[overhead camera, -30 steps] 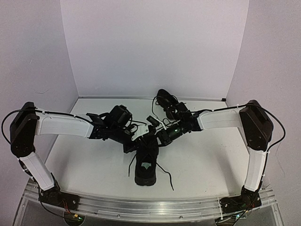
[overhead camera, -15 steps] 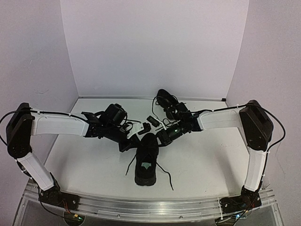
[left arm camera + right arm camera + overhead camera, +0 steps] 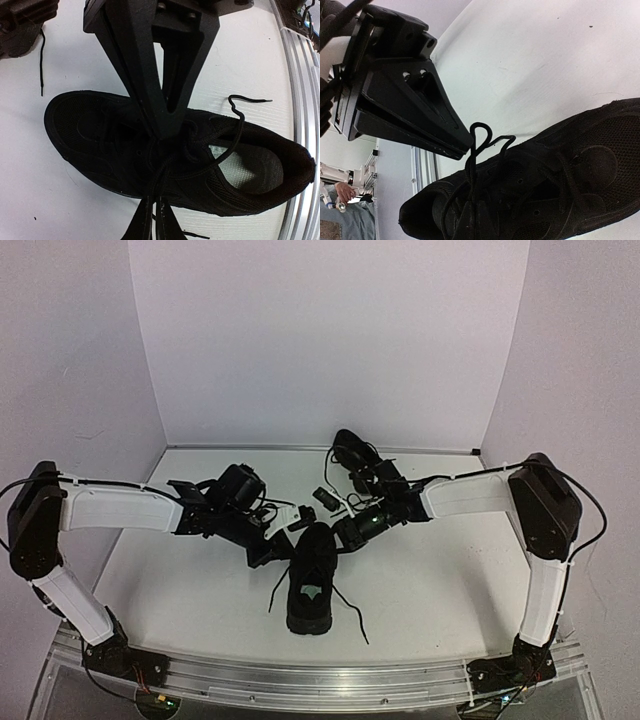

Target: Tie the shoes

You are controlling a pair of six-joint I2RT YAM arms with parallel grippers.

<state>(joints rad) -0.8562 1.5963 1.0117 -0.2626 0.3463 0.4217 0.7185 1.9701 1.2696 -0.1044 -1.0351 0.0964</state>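
Observation:
One black shoe (image 3: pixel 310 582) lies at the table's middle, toe toward the back wall; it fills the left wrist view (image 3: pixel 100 135) and the right wrist view (image 3: pixel 560 180). The second shoe (image 3: pixel 355 455) lies at the back. My left gripper (image 3: pixel 279 546) is at the near shoe's left side, and in its wrist view (image 3: pixel 154 220) it is shut on black lace strands coming from the eyelets. My right gripper (image 3: pixel 338 532) is at the shoe's right side, and in its wrist view (image 3: pixel 479 222) it is shut on a lace that rises to a small loop (image 3: pixel 481 131).
Loose lace ends trail on the white table (image 3: pixel 200 580) to the left (image 3: pixel 274 592) and right (image 3: pixel 356 620) of the near shoe. The metal rail (image 3: pixel 320 680) runs along the near edge. White walls close the back and both sides.
My left arm has drawn back to the left, with its lace still at the shoe. The right arm and both shoes have hardly moved.

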